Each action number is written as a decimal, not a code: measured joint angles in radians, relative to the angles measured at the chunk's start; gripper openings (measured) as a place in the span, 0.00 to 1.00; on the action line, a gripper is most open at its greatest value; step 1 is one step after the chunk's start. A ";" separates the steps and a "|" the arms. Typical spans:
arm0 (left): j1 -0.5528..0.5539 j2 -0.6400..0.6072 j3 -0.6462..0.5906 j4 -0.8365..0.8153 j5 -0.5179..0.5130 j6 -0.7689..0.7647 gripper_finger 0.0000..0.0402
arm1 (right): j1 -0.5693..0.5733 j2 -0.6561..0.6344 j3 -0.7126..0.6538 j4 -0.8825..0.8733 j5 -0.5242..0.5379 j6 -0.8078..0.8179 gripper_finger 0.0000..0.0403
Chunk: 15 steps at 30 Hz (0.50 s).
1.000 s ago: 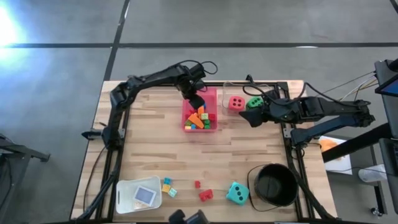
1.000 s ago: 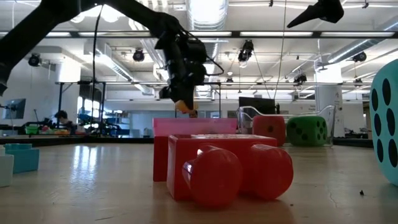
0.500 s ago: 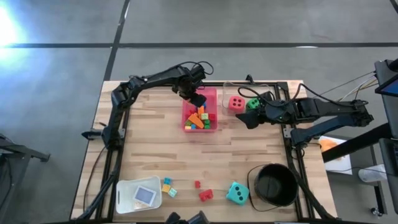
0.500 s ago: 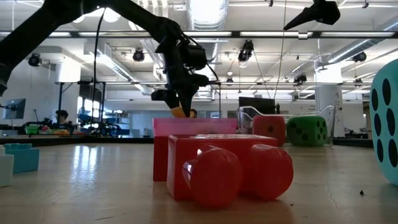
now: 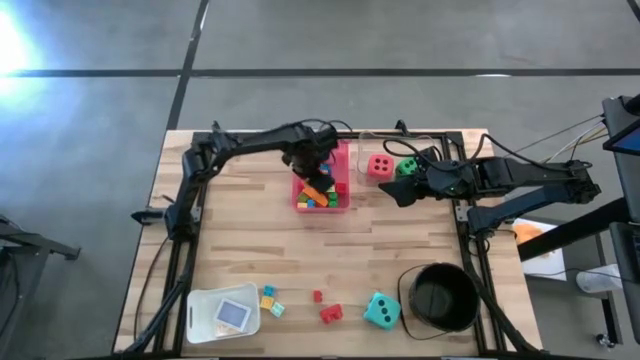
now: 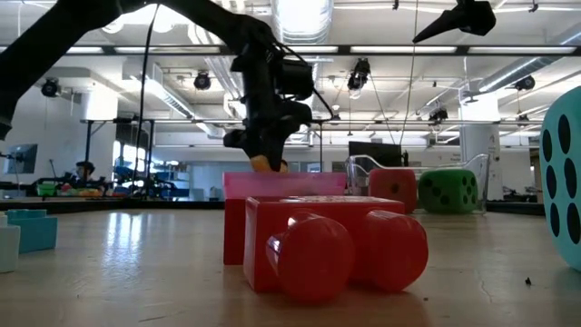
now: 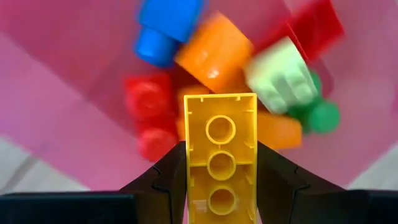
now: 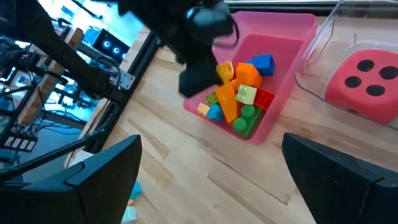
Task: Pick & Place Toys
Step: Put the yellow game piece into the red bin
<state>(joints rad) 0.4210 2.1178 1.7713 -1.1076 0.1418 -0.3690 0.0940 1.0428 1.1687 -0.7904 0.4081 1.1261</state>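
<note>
The left gripper (image 7: 221, 180) hangs just above the pink tray (image 5: 342, 152), its two dark fingers (image 7: 165, 180) closed on a yellow brick (image 7: 220, 149) — a long one showing three round sockets in a row, clamped by its long sides. In the low view the same gripper (image 6: 261, 156) points down behind the tray's near wall, with the yellow brick peeping out at its tip. Directly beneath it, inside the tray, lies a heap of bricks: a blue brick (image 7: 163, 31), an orange brick (image 7: 217, 53), a pale green brick (image 7: 283, 78) and a red brick (image 7: 144, 99), all touching one another.

The right gripper (image 5: 400, 190) waits to the right of the pink tray, above the table, its fingers spread wide and holding nothing. Just beside it, also right of the tray, a red die (image 5: 379, 165) sits in a clear container (image 5: 364, 140), and a green die (image 5: 408, 165) shows next to the red one, partly hidden by the arm.

Well apart from the tray, toward the near edge of the wooden table (image 5: 240, 240), lie a teal die (image 5: 381, 310), two loose red bricks (image 5: 330, 313), two small teal bricks (image 5: 270, 298) and an open white bin. A black round bucket (image 5: 440, 297) stands just right of the teal die.
</note>
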 joint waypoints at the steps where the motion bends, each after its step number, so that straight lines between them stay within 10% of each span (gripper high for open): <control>1: -0.017 0.000 -0.007 0.001 -0.003 0.022 0.34 | 0.000 0.000 0.000 0.000 -0.003 -0.001 0.95; 15: -0.124 -0.009 -0.152 0.141 -0.045 0.068 0.34 | 0.000 0.000 0.000 0.002 -0.018 -0.011 0.95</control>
<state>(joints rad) 0.2970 2.1092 1.6191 -0.9669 0.0971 -0.3010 0.0940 1.0424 1.1687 -0.7887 0.3901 1.1152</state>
